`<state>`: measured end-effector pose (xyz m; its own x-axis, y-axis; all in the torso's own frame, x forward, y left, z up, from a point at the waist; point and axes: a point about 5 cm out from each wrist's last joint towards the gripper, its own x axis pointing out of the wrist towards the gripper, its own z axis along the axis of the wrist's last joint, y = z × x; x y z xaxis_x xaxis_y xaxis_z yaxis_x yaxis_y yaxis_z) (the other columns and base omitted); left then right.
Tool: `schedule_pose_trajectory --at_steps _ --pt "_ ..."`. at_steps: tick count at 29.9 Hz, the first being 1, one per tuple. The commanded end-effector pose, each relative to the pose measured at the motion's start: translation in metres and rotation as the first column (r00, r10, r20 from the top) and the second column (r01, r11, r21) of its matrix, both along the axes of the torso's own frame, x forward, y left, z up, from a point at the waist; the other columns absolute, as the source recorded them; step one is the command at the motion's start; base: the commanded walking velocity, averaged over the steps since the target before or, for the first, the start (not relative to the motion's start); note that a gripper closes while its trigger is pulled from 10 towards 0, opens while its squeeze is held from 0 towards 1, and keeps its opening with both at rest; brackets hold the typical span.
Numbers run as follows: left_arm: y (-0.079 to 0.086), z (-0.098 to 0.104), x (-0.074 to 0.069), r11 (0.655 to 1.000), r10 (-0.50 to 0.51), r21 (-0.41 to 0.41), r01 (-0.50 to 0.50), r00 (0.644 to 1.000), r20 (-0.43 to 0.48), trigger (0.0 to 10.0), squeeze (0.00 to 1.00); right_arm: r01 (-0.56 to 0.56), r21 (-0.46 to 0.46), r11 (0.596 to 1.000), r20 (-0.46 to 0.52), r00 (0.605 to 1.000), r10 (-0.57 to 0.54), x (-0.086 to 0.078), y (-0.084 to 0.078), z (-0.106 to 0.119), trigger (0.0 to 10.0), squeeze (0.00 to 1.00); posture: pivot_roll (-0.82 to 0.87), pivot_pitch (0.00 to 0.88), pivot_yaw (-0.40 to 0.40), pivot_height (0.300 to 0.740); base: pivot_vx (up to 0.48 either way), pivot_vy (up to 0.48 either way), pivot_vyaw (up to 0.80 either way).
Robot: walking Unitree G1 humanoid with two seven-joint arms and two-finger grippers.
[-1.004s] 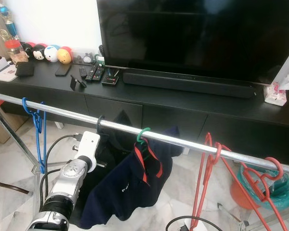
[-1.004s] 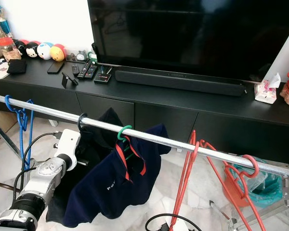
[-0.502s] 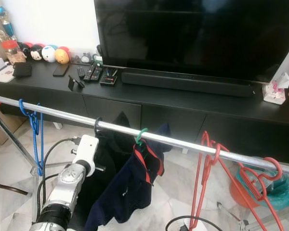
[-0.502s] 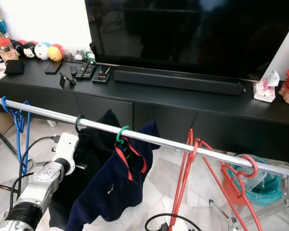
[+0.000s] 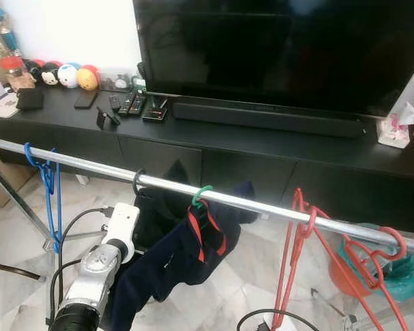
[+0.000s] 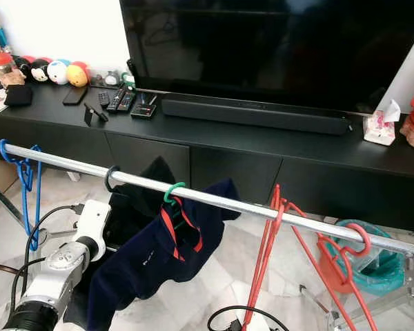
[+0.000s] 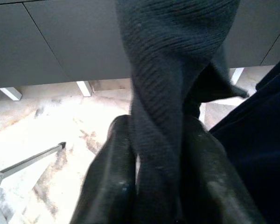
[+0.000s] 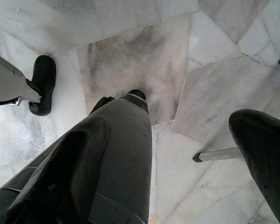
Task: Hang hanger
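Two garments hang from the silver rail: a dark knit one on a black hanger and a navy shirt on a green hanger just beside it. The head views show the left arm reaching up under the knit garment; the left wrist view shows what they hide, the left gripper pinched narrow on a fold of that knit fabric. The right gripper hangs spread wide above the marble floor. Along the rail, blue hangers sit near the left end and red hangers toward the right, with the two garments between the groups. Behind stands a black bench carrying a television.
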<state>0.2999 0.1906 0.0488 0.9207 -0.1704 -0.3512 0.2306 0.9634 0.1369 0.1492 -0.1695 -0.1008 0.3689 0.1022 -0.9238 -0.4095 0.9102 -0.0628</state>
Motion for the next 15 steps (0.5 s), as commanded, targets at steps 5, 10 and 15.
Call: schedule_pose_trajectory --at_steps 5,10,15 --pt "0.007 0.005 -0.004 0.999 0.035 -0.02 -0.035 0.999 0.029 10.0 1.0 0.005 -0.001 1.0 -0.023 1.0 -0.005 -0.005 -0.001 -0.002 10.0 0.0 -0.15 0.0 -0.024 0.74 0.0 0.0 0.0" --pt "0.009 0.007 -0.006 0.999 0.045 -0.032 -0.043 0.998 0.046 10.0 1.0 0.004 -0.001 1.0 -0.021 1.0 -0.004 -0.005 -0.001 -0.002 10.0 0.0 -0.15 0.0 -0.026 0.74 0.0 0.0 0.0" --pt "0.007 0.015 -0.013 0.996 0.045 -0.087 -0.036 0.993 0.108 10.0 1.0 0.007 -0.001 1.0 -0.019 1.0 -0.007 -0.004 -0.001 -0.002 10.0 0.0 -0.15 0.0 -0.022 0.74 0.0 0.0 0.0"
